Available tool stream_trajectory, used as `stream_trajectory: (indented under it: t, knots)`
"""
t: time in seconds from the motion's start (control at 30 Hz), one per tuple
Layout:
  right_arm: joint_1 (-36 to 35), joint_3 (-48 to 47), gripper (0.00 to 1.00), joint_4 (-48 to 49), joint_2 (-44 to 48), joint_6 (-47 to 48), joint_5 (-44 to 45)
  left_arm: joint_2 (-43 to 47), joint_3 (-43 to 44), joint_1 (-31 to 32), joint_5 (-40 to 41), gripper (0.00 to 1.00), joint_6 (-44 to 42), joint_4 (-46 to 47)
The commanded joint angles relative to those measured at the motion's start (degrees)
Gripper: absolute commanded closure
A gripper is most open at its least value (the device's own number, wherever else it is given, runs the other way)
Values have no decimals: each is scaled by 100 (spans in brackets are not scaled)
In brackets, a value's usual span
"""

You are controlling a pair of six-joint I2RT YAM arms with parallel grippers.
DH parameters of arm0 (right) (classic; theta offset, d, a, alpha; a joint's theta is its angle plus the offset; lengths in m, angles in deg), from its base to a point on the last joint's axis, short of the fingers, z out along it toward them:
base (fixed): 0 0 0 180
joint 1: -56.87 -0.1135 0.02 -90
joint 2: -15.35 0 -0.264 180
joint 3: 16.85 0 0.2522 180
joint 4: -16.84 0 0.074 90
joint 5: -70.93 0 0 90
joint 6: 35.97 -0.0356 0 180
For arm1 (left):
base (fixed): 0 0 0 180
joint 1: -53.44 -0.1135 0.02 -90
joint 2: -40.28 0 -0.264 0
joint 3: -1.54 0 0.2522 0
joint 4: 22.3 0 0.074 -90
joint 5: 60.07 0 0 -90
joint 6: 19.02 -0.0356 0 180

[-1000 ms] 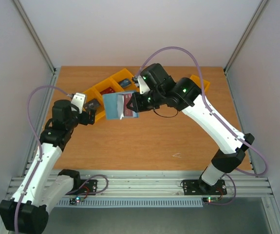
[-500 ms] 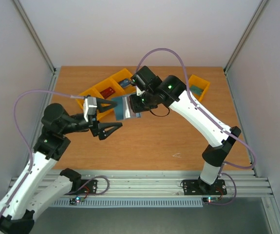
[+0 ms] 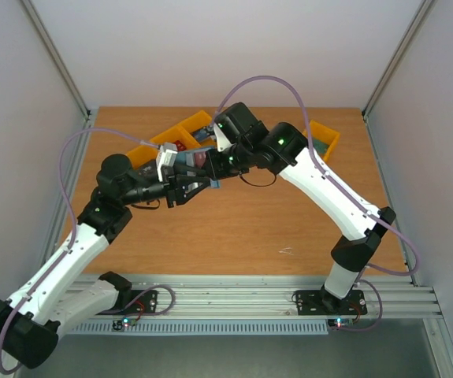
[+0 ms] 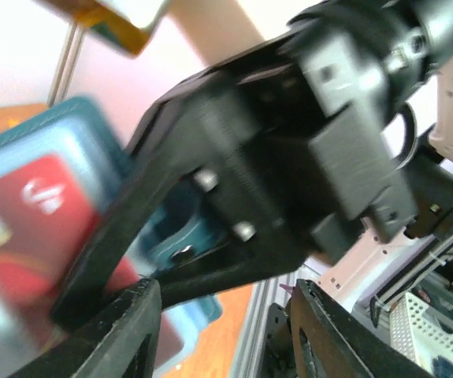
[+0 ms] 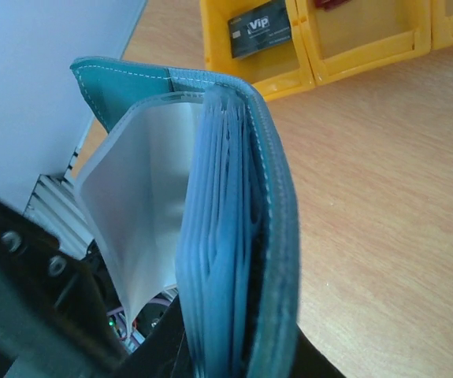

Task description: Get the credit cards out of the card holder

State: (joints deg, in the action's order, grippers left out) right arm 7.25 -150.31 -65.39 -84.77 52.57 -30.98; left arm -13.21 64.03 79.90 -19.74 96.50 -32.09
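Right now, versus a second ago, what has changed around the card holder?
The left gripper swung in from beside the orange bins to the open card holder, jaws narrowing; nothing visibly gripped yet. The right gripper still holds the card holder; bins unmoved.

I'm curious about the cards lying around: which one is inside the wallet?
The red card, tucked inside the open blue-teal wallet. The dark VIP card lies loose in an orange bin instead.
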Motion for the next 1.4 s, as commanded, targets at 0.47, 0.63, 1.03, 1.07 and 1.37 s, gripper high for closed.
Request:
stream_trajectory:
  t: [0.47,0.63,1.03,1.07,1.37]
  knots:
    - [-39,43,99,98,598,782,-300,181,426,-383,1342,68,-1069,-2247]
    - [-38,-5,99,-15,676,842,-48,219,739,-575,2015,63,-985,-2626]
    - [-334,-951,99,-1129,32,154,2369,353,1347,-500,1506,70,-1412,-2658]
    - [-344,-1003,99,-1163,-17,154,2428,375,1369,-475,1345,70,-1366,-2532]
    - [-592,-1951,99,-1485,-686,314,2373,178,884,158,584,69,-250,-721]
